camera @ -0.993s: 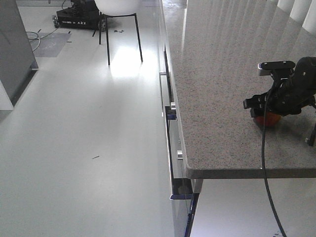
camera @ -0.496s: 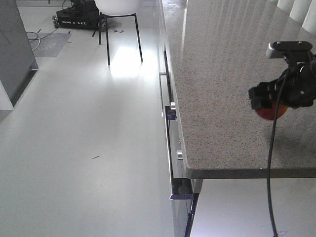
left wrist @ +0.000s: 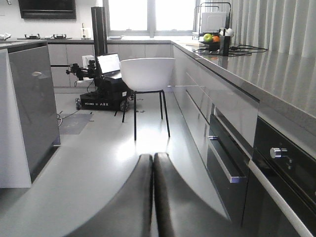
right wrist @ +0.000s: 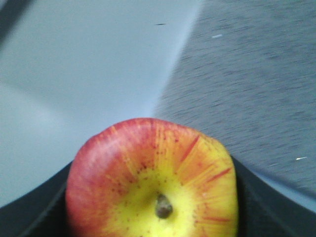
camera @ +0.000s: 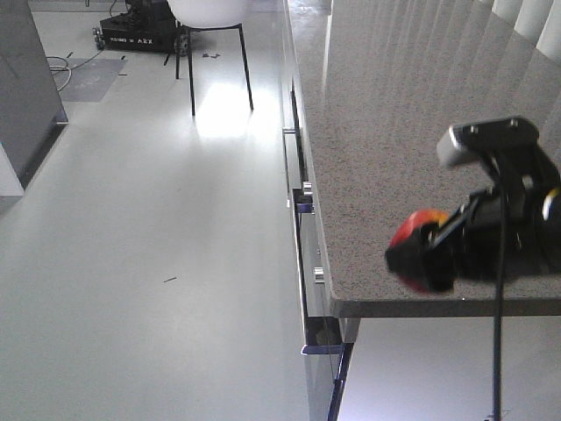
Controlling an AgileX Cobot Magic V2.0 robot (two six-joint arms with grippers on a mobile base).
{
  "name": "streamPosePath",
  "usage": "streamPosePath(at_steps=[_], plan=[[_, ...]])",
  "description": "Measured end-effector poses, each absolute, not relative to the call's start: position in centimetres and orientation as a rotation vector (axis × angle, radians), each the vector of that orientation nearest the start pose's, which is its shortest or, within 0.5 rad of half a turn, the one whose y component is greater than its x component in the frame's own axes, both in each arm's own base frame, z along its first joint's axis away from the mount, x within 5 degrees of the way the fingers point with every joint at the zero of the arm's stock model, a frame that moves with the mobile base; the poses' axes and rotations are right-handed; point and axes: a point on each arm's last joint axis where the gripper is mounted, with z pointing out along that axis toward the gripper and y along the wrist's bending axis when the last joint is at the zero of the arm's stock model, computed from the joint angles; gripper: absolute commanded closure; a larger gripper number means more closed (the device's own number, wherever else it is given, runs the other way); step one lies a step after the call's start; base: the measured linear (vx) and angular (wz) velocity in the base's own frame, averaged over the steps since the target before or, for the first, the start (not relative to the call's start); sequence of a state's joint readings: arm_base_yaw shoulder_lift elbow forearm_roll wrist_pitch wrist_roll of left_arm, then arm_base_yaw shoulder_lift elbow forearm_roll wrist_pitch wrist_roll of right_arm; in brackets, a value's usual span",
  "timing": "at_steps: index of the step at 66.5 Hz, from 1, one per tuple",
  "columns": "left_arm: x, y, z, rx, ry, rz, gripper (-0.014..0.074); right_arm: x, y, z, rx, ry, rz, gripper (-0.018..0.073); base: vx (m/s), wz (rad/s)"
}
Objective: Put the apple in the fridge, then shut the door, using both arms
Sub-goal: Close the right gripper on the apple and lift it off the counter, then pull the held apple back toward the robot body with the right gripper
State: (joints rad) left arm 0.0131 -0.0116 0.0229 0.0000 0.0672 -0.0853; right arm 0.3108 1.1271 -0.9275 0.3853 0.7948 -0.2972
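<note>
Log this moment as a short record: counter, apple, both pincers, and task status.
counter: speckled granite top
apple: red and yellow, stem facing the right wrist camera, gripped
right pincer: shut on the apple, held above the counter's front edge
left pincer: shut, empty, facing a white chair
task status: apple in grasp, not yet stowed

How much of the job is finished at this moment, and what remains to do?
Done: the apple is grasped by the right gripper, apparently raised at the edge of the granite counter. In hand: bringing it away from there. Left: putting it in the fridge and closing the door, neither of which I can identify in these views. The left gripper is shut and empty.
</note>
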Motion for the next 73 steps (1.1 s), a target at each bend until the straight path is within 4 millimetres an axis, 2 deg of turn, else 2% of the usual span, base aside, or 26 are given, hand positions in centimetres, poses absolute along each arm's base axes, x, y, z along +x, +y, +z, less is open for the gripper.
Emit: streamPosePath(at_steps=[11,20,39,50,73], plan=[[5.7,0.1,20.0,-0.077,1.561,-0.057,0.0603,16.1,9.7,31.1,-0.629,2.387,0.539,0.0428,0.00,0.00],[5.7,0.1,20.0,-0.077,1.561,-0.057,0.0603,14.5,9.3,30.6,-0.656,2.395,0.552,0.0394,0.00,0.00],[5.7,0.1,20.0,-0.077,1.561,-0.057,0.0603,12.1,8.8,32.2,-0.640,2.317,0.634,0.0229,0.00,0.00],[5.7,0.1,20.0,-0.077,1.561,-0.057,0.0603,10.4,8.3,33.1,-0.651,2.269,0.677,0.0229,0.00,0.00],[5.7,0.1,20.0,-0.077,1.561,-0.057,0.0603,5.6,7.0,35.4,-0.674,2.049,0.766,0.0228,0.00,0.00]])
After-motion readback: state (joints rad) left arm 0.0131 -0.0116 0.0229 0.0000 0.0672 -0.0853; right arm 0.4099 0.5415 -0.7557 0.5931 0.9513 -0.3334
